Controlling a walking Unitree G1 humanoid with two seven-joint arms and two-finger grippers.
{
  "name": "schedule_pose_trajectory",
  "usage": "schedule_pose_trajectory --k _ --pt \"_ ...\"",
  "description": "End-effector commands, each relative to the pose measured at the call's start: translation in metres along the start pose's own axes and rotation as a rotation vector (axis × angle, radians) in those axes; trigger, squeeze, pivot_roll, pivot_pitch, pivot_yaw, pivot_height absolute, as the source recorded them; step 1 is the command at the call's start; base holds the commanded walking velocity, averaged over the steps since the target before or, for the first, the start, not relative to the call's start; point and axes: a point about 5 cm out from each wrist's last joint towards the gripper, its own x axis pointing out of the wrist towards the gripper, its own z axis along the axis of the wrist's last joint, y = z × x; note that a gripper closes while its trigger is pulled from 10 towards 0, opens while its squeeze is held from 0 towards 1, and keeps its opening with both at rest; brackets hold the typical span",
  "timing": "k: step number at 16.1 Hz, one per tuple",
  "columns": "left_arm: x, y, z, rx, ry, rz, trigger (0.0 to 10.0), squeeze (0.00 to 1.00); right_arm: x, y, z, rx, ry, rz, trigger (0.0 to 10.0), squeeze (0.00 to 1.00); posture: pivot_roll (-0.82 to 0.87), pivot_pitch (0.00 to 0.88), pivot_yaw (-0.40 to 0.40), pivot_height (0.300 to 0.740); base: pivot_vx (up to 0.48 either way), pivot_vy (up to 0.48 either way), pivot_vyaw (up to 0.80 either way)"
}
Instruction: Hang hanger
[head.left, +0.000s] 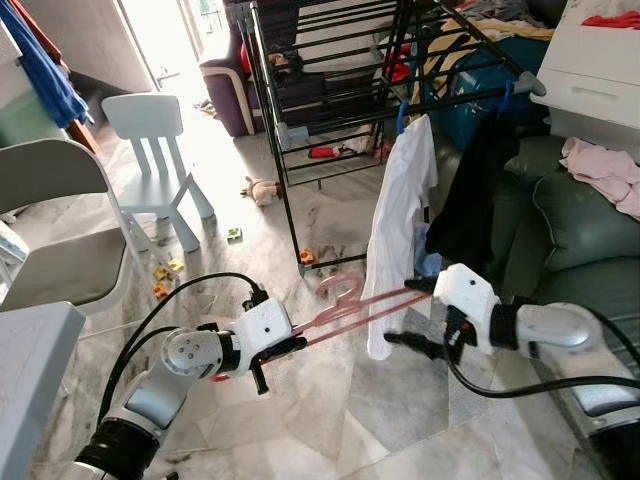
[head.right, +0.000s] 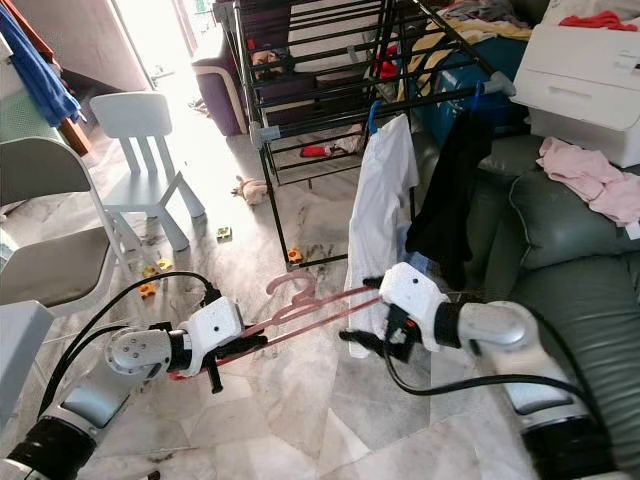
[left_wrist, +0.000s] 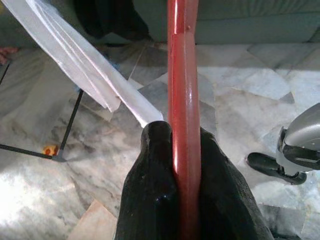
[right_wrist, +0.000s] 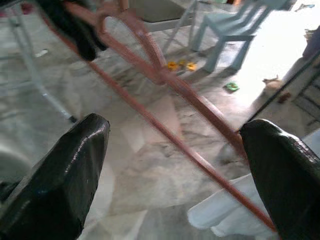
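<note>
The pink plastic hanger (head.left: 345, 300) looks light, stiff and thin, with a glossy, probably slippery finish; my judgement is that a firm pinch on one shoulder end holds it best, leaving the hook free for the rail. It is a slim pink frame with a curled hook, held low in front of the black drying rack (head.left: 330, 90), beside the white shirt (head.left: 400, 230) hanging from it. The left gripper (head.left: 285, 345) has its fingers clamped tight on the hanger's end. The right gripper (head.left: 425, 315) has its fingers spread wide, straddling the other end without gripping.
</note>
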Motion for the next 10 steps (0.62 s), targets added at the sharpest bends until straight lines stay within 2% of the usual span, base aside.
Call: schedule_pose_trajectory --k 1,4,7,9,10 --pt "-0.003 0.0 0.001 0.042 0.005 -0.043 10.0 0.0 0.0 0.003 0.007 -0.051 0.016 0.106 10.0 0.0 -0.16 0.0 0.137 0.74 0.0 0.0 0.0" --pt "-0.004 -0.008 0.003 0.056 -0.012 -0.104 10.0 0.0 -0.003 0.003 0.005 -0.069 0.061 0.21 10.0 0.0 -0.15 0.0 0.119 0.74 0.0 0.0 0.0" --pt "-0.005 -0.016 0.004 0.07 -0.024 -0.168 10.0 0.0 -0.002 -0.008 0.008 -0.134 0.104 0.249 10.0 0.0 -0.15 0.0 0.104 0.74 0.0 0.0 0.0" --pt "-0.003 -0.02 0.004 0.086 -0.024 -0.189 10.0 0.0 -0.001 -0.01 0.006 -0.145 0.128 0.282 10.0 0.0 -0.16 0.0 0.1 0.74 0.0 0.0 0.0" --pt "-0.002 -0.021 0.005 0.094 -0.022 -0.202 10.0 0.0 0.0 -0.01 0.003 -0.14 0.139 0.306 6.9 0.0 -0.16 0.0 0.097 0.74 0.0 0.0 0.0"
